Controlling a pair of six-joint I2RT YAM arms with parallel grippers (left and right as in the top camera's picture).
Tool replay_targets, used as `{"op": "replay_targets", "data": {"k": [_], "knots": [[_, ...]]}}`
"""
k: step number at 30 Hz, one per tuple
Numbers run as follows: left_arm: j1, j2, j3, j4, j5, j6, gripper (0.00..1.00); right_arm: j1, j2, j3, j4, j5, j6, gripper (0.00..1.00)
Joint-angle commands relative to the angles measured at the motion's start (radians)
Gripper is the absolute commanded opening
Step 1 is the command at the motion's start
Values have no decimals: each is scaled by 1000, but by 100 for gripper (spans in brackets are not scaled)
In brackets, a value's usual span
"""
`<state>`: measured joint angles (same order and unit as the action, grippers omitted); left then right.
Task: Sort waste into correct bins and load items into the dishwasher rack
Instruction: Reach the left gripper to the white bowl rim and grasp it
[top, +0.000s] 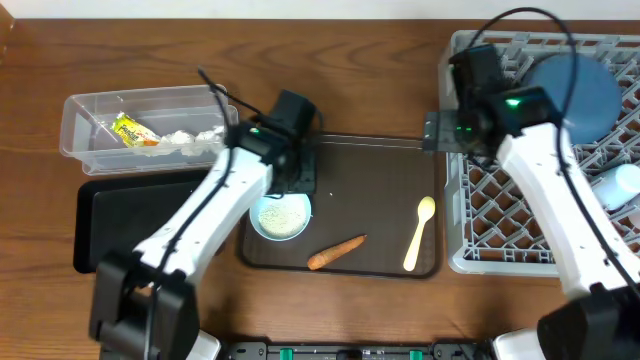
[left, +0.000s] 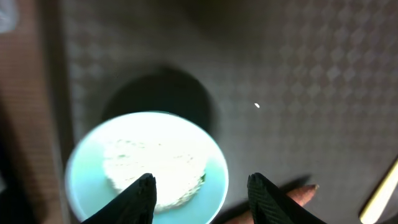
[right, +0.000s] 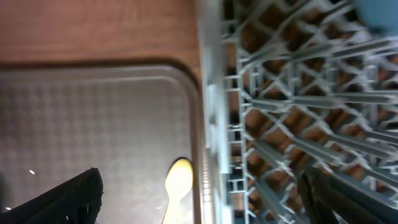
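Left end effector (left: 202, 190) over the pale-blue bowl (left: 81, 174), fingers apart, one above the white rice bits (left: 155, 162), one past the rim, holding nothing. Bowl on the brown serving tray (top: 380, 165), carrot piece (top: 336, 252) and cream spoon (top: 419, 232) close by. Right end effector (right: 205, 193) wide apart and empty, above the tray edge beside the grey dishwasher rack (top: 480, 220). Dark-blue plate (top: 585, 90) in the rack. Snack wrapper (top: 132, 131) and paper wads (top: 190, 140) in the clear tub (top: 75, 125). Black tray (top: 110, 220) just beside it on the tabletop (top: 120, 50).
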<state>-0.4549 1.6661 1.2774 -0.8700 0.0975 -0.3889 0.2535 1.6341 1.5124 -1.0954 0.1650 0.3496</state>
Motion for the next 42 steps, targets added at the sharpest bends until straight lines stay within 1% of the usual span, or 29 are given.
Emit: {"op": "replay_targets", "data": {"k": [1,4,10,11,12,16,18,22,24,27,28,32,36,40,42], "knots": [[-46,69,-15,13,-8,-18,50,-9,-2,12,-9,-15,-26,99],[-71,114,-15,17,-9,-22,49,-9,0,11,-22,-15,-26,99],[-81,182,-15,16,-12,-80,49,-9,0,11,-24,-16,-32,99],[-81,192,-15,16,-12,-81,47,-9,0,11,-24,-16,-32,99],[-81,201,-15,16,-12,-81,43,-9,0,11,-24,-16,-32,99],[-81,226,-15,19,-12,-81,38,-9,0,11,-24,-16,-32,99],[-81,240,-15,20,-12,-81,31,-9,0,11,-23,-16,-32,99],[-81,259,-15,21,-12,-81,21,-9,0,11,-24,-16,-32,99],[-81,261,-15,24,-12,-81,19,-9,0,11,-24,-16,-32,99],[-81,261,-15,24,-13,-81,18,-9,0,11,-24,-16,-32,99],[-81,262,-15,23,-13,-80,15,-9,0,11,-24,-16,-32,99],[-81,262,-15,23,-13,-80,6,-9,0,11,-24,-16,-33,99],[-80,261,-15,21,-19,-79,6,-9,0,11,-24,-16,-33,99],[-76,240,-9,-8,-94,-76,6,-9,0,11,-24,-15,-34,99],[-67,220,3,-31,-107,-76,6,-9,0,11,-24,-15,-38,99]]}}
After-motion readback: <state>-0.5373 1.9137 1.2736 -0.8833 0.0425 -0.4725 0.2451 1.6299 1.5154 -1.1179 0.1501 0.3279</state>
